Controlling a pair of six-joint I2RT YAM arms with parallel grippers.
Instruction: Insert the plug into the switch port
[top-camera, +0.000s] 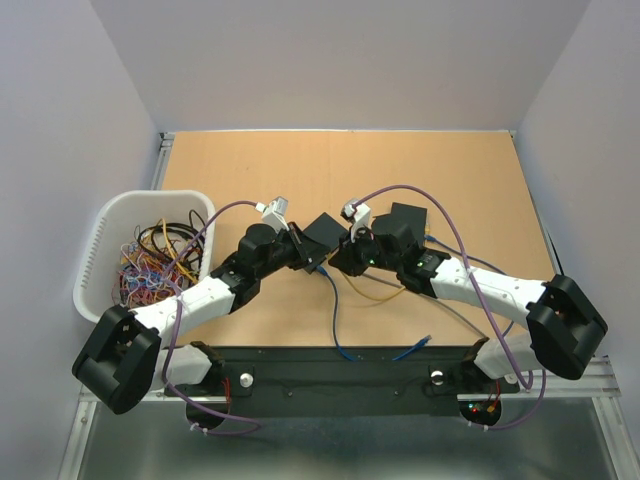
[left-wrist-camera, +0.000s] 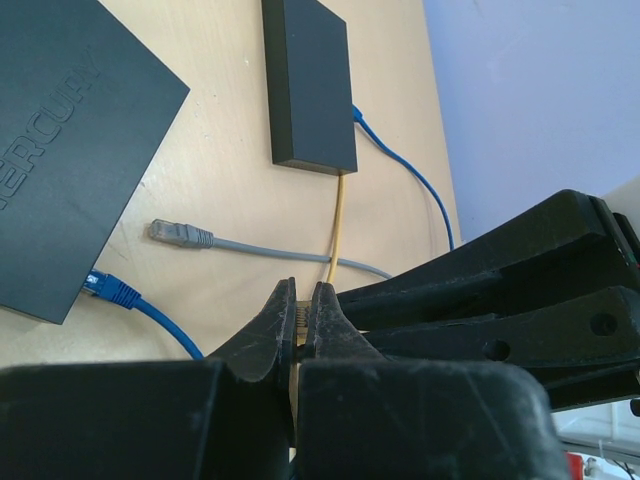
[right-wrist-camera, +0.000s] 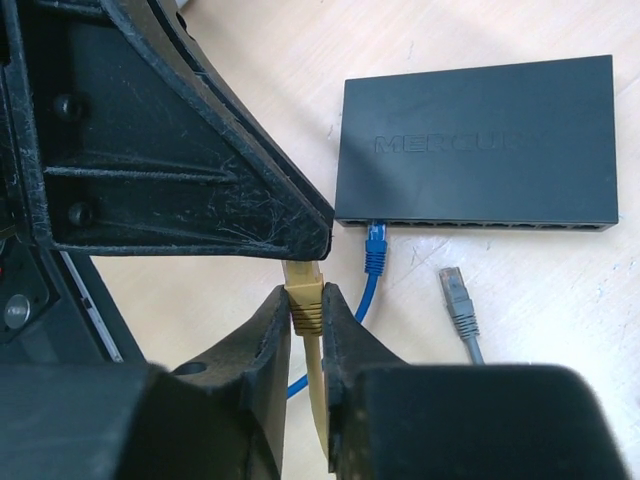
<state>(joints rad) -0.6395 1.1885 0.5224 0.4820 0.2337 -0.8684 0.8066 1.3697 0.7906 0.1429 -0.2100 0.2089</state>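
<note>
Tan wooden tabletop (top-camera: 400, 180) under black switch (right-wrist-camera: 475, 140), pale lilac walls (top-camera: 330, 60) around.

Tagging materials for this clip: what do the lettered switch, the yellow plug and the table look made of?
Switch: matte black casing, likely plastic, possibly painted metal; embossed lettering. Plug: yellow, soft-looking moulded plastic, ribbed boot. Table: bare tan speckled board, probably fibreboard or wood.

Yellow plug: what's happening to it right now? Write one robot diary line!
yellow plug: off the table, pinched | right gripper: shut on it | left gripper: shut on it | switch: yellow plug not in
</note>
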